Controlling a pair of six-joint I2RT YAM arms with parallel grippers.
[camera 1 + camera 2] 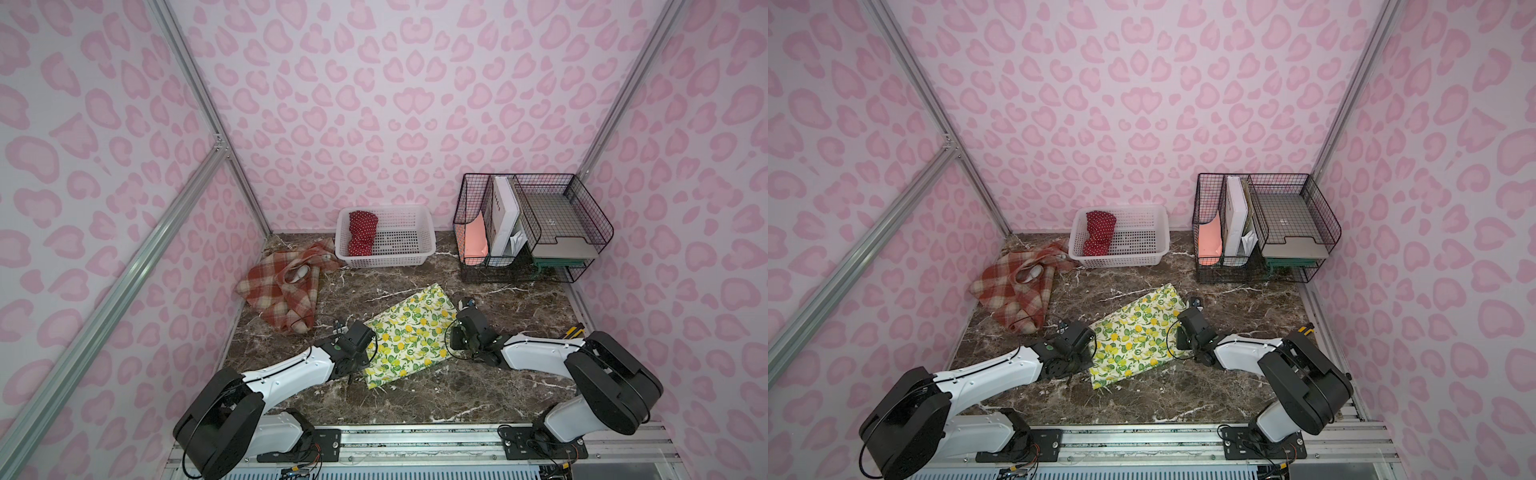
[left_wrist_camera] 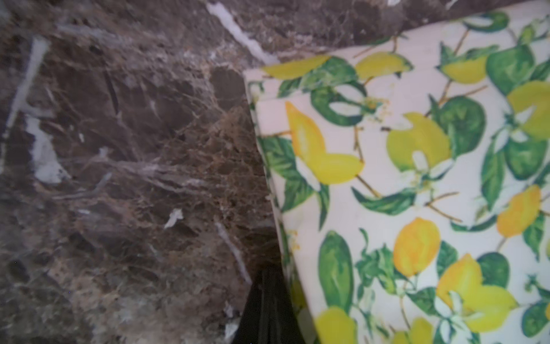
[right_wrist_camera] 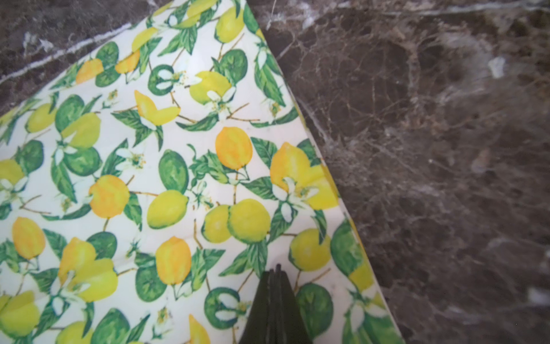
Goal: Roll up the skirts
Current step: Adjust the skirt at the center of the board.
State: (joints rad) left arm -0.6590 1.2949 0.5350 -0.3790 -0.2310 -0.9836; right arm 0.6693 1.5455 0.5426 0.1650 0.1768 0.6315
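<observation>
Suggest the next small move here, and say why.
Likely shift both arms slightly, straightening the cloth before the roll: the left gripper and right gripper are shut at opposite side edges of the lemon skirt, which lies flat and unrolled on the marble table.

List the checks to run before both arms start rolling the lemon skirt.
1. Lemon skirt lies flat on the table: ok.
2. Left gripper shut at the skirt's side edge: ok.
3. Right gripper shut near the opposite edge: ok.
4. Cloth actually pinched in either gripper: cannot tell.
5. Plaid skirt lies apart from the lemon skirt: ok.
6. Polka-dot skirt inside the basket: ok.
</observation>
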